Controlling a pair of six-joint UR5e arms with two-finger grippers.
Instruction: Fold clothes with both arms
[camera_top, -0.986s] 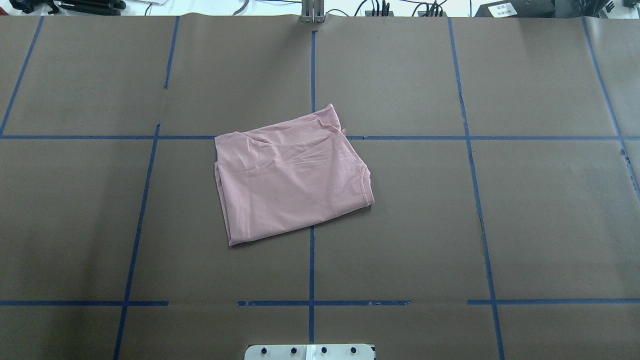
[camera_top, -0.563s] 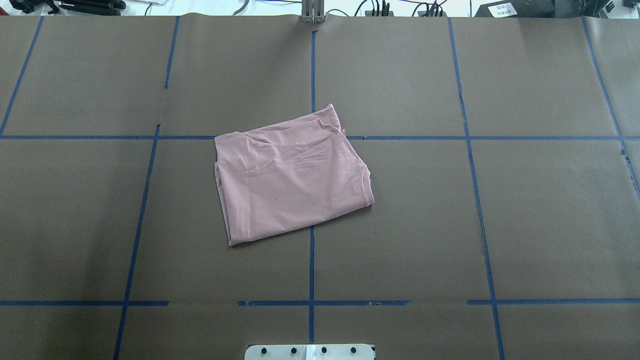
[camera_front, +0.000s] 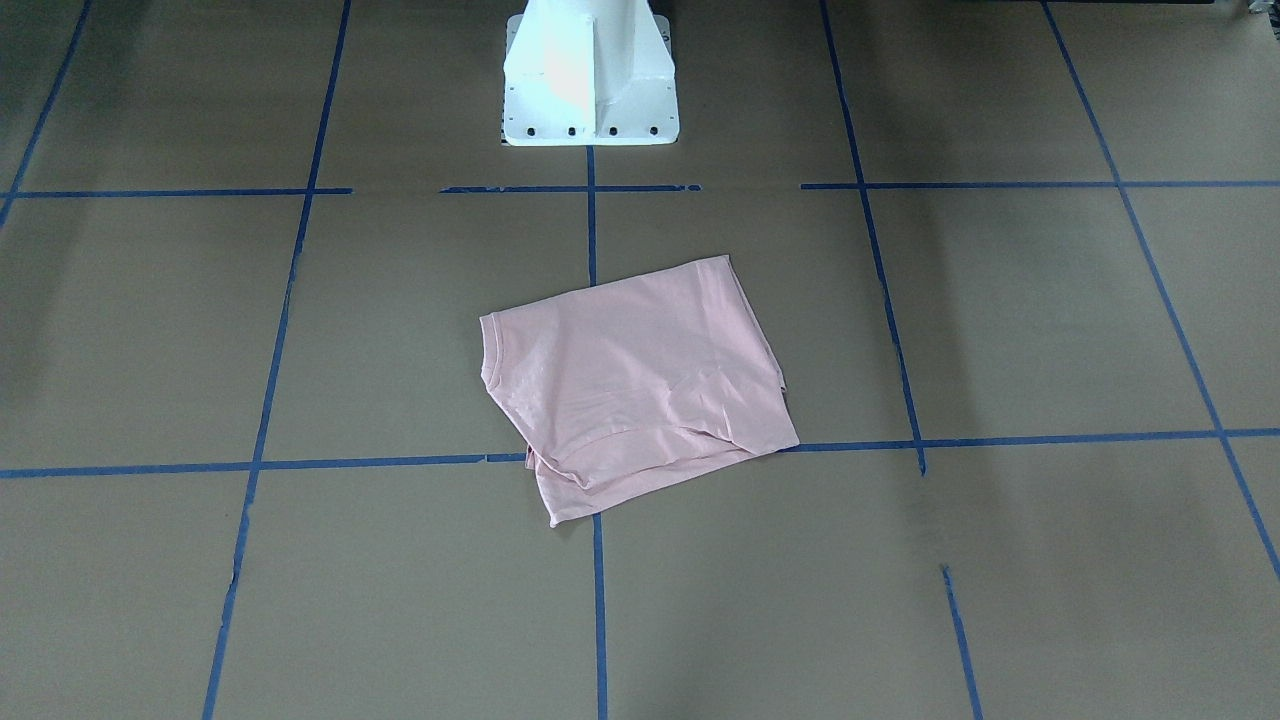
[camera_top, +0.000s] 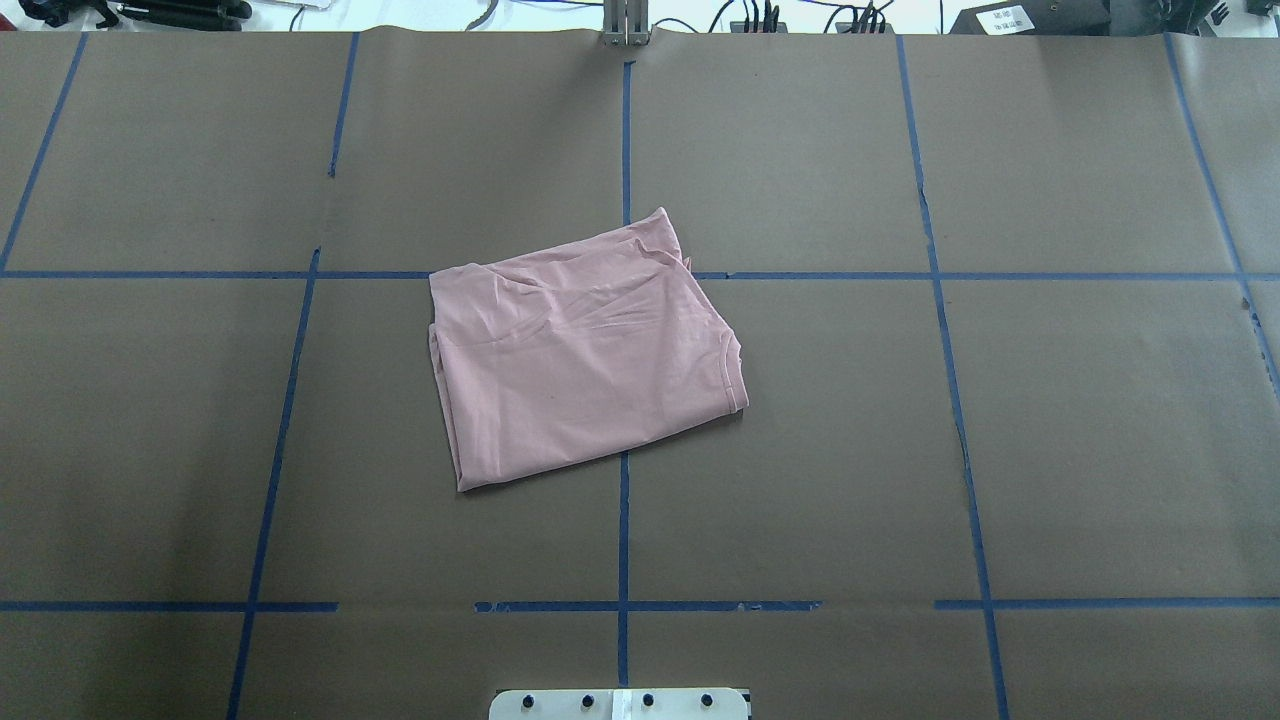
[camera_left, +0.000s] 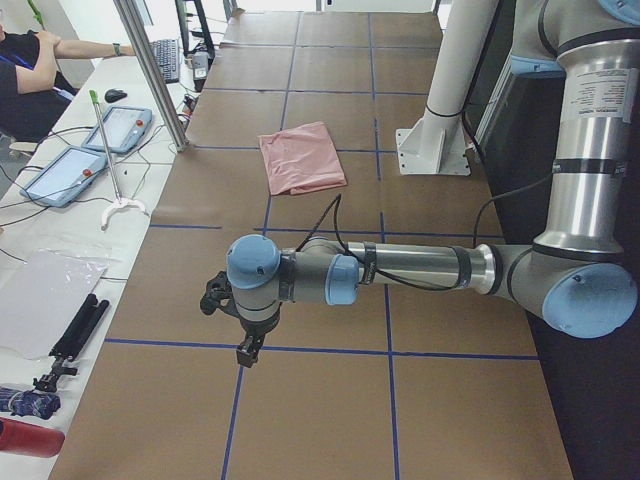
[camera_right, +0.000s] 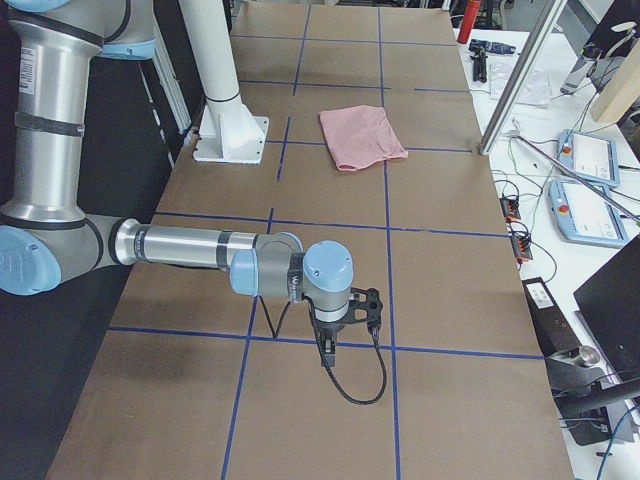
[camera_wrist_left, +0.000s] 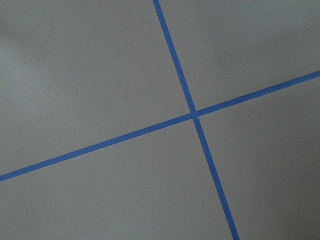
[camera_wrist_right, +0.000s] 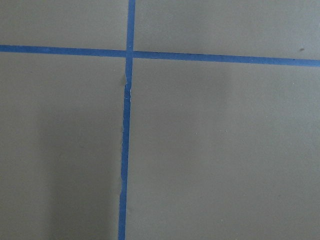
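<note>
Found T-shirt (camera_top: 585, 350) folded flat. Could not tell left gripper (camera_left: 247, 349) or right gripper (camera_right: 326, 352) apart or together. Judged it best to hold both clear.

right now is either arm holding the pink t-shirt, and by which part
No. The folded pale pink T-shirt lies free on the brown table; the left gripper and right gripper hang far from it.

Brown paper (camera_wrist_left: 75, 75) crossed by blue tape (camera_wrist_left: 192, 114) lies beneath my left gripper (camera_left: 246, 352). Past it, a white bench (camera_left: 60, 228) holds tablets (camera_left: 62, 176).
</note>
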